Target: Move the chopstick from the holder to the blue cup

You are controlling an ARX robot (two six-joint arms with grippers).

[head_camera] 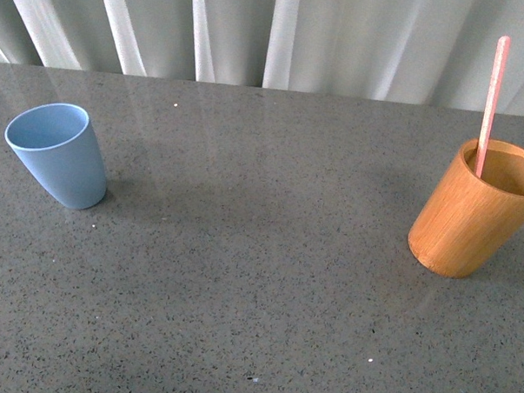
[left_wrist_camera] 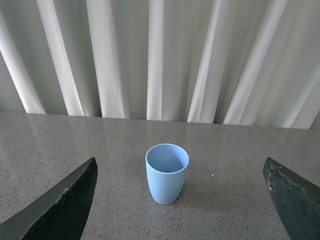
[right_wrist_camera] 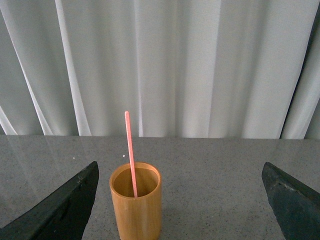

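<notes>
You have the blue cup [head_camera: 57,153] upright at the desk's [head_camera: 258,283] left, mouth clear, presumably to receive; left fingers [left_wrist_camera: 65,205] are spread wide, facing it. Well apart to the right, the chopstick [head_camera: 492,93] leans in the holder [head_camera: 470,219], top exposed for gripping; right fingers [right_wrist_camera: 70,205] are apart and empty. Only the wrist views show fingers.
</notes>
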